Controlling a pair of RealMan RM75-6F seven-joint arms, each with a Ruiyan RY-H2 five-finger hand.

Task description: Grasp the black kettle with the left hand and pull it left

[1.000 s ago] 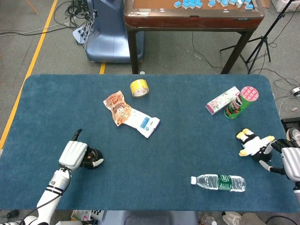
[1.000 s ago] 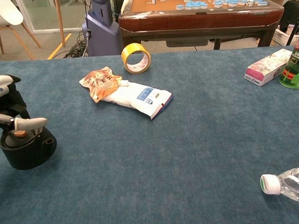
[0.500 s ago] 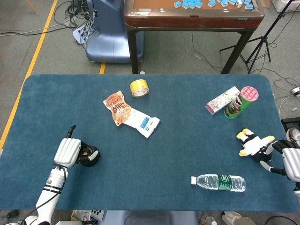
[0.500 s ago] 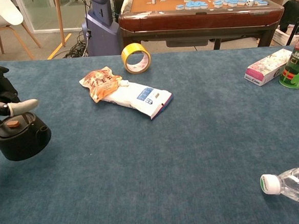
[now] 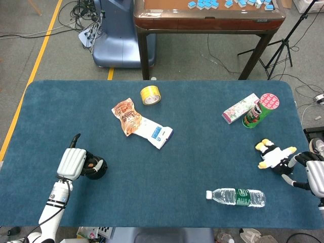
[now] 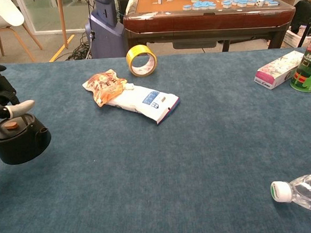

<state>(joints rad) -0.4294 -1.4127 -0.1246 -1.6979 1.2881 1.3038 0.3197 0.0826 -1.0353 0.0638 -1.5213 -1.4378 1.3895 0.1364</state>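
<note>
The left robot hand (image 5: pixel 72 163) grips the black kettle (image 6: pixel 18 139) from the side, fingers (image 6: pixel 19 108) curled over its lid, near the counter's (image 5: pixel 202 152) left edge toward the front. The right robot hand (image 5: pixel 315 176) rests at the right edge, fingers loosely apart, holding nothing, just beside a plush toy (image 5: pixel 274 153). A water bottle (image 5: pixel 236 197) lies near the front edge.

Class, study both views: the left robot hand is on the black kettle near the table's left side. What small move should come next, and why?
Probably keep drawing the black kettle a little further left, with the grip unchanged. The left robot hand holds it at the top, bare blue table remains on its left, and nothing lies in that path.
</note>
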